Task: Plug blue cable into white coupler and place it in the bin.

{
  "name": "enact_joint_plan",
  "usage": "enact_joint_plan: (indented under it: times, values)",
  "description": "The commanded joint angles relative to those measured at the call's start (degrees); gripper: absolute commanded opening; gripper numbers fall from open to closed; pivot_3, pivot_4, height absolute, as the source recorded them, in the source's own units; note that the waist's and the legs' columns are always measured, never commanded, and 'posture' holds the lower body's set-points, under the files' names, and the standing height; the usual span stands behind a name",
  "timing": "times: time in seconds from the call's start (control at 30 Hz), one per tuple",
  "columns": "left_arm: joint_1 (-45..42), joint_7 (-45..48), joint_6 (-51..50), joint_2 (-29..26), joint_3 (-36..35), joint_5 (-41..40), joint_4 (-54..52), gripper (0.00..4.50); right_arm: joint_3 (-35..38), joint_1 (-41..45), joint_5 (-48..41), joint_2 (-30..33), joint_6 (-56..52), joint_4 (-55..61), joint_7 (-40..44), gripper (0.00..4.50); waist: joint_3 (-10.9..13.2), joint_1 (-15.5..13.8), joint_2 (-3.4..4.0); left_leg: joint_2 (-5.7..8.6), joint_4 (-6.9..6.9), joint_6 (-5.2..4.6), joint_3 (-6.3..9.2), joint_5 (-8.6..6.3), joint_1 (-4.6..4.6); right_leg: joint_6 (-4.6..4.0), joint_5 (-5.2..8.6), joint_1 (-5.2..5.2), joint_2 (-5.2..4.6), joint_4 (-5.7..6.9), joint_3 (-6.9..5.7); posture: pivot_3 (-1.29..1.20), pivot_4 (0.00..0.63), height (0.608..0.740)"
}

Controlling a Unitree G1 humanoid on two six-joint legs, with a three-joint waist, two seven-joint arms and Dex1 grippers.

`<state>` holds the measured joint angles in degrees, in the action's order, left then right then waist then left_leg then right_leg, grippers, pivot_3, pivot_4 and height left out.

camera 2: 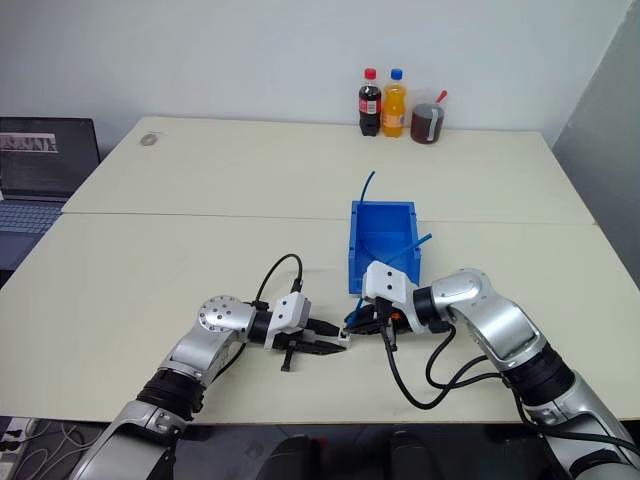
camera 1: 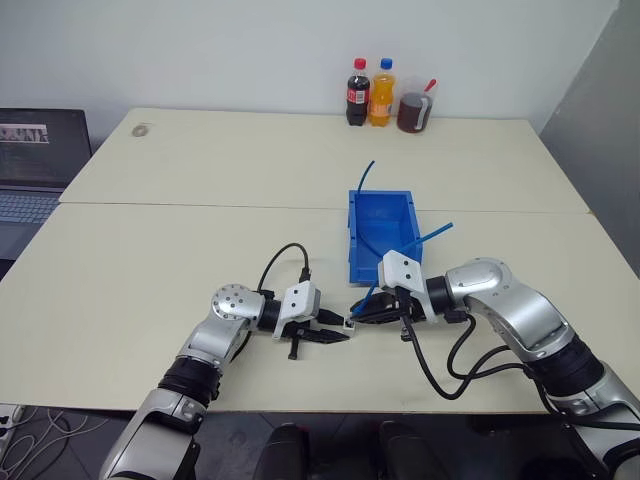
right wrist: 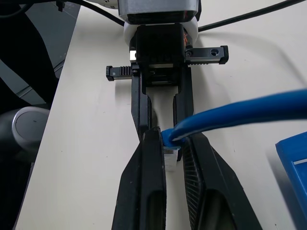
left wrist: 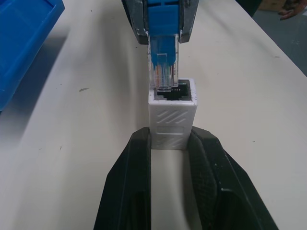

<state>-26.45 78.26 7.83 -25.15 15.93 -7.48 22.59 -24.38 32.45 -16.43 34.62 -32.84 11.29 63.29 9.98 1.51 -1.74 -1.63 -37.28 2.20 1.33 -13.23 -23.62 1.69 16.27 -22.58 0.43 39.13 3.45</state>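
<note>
Together: one blue cable in right jaws, one white coupler in left jaws—one bin beside.

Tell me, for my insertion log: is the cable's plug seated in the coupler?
Not seated. The clear plug only has its tip at the white coupler socket mouth; most stays outside.

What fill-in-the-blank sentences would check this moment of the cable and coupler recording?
1. The left gripper is shut on the white ____.
2. The right gripper is shut on the plug end of the blue ____.
3. The clear plug sits at the coupler's socket, not yet fully ____.
4. The bin stands on the ____.

Missing words: coupler; cable; inserted; table
</note>
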Motion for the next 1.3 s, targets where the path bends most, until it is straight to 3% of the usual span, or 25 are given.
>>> enact_joint_plan:
  times: [0.03,0.4,1.0,1.3]
  values:
    - [1.0,-0.6,-0.7,-0.4,1.0,0.9,-0.6,0.76,-1.4,0.0,1.4,0.4,0.7,-0.4,1.7,0.19,0.0,0.0,0.00,0.00,0.01,0.00,0.00,0.00,0.05,0.00,0.00,0.06,0.00,-0.03,0.00,0.00,0.150,0.740]
    - [2.3,-1.9,-1.1,-0.8,0.7,0.6,-1.8,0.76,-3.3,0.3,5.1,-1.1,3.7,-4.0,1.3,0.19,0.0,0.2,0.01,-0.01,0.22,0.00,-0.05,0.00,0.64,0.01,0.03,0.52,0.01,-0.10,0.12,0.00,0.150,0.740]
    - [3.1,-2.4,-1.3,-1.8,0.6,0.4,-3.1,0.76,-3.9,3.1,8.1,-0.7,8.9,-9.8,4.8,0.19,-0.2,0.3,0.04,-0.03,0.25,0.00,-0.07,-0.01,0.69,-0.01,0.06,0.54,0.02,-0.10,0.13,0.00,0.150,0.740]
    - [2.7,-3.0,-0.5,-1.8,0.7,0.9,-2.7,0.76,-8.2,3.5,12.8,-3.1,11.4,-12.1,4.6,0.19,-0.2,0.3,0.08,-0.07,0.25,0.00,-0.05,0.00,0.74,0.00,0.10,0.54,0.07,-0.07,0.13,0.00,0.150,0.740]
